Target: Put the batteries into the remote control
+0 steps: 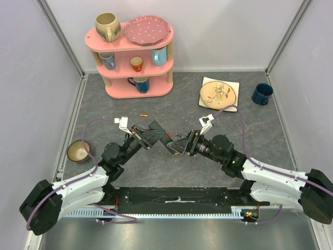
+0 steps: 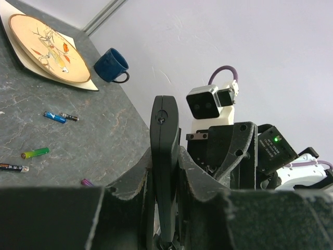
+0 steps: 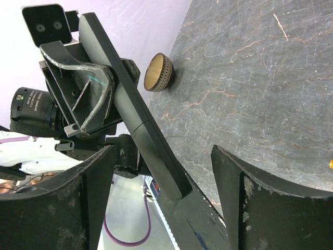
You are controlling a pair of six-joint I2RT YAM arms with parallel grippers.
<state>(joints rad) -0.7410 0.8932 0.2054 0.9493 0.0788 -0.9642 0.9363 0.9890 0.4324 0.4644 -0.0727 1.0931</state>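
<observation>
The remote control [image 2: 164,151] is held clamped edge-on in the left hand [image 2: 164,208]. Its free end is flanked by the right hand [image 3: 164,161], whose fingers are spread apart.

**OBSCURED AND CUT-OFF ITEMS, ALL VIEWS**

1. Remote control [image 2: 164,130]: left wrist view shows it edge-on only. Its lower end is buried in the left gripper [image 2: 164,179], and neither broad face shows.
2. Dark battery [image 2: 11,167]: cut by the left picture edge, length unknown.
3. Purple-tipped piece [image 2: 87,182]: one end shows above the gripper body, kind cannot be told.
4. Orange speck [image 3: 331,164]: right wrist view, clipped by the right edge, too little to identify.
5. Orange battery [image 1: 143,114]: top view, too small to read markings or ends.
6. Blue mug [image 1: 107,59]: on the shelf's middle tier, rim hidden under the tier above.
7. Right arm [image 1: 317,195]: outer black joint cut by the right edge.
</observation>
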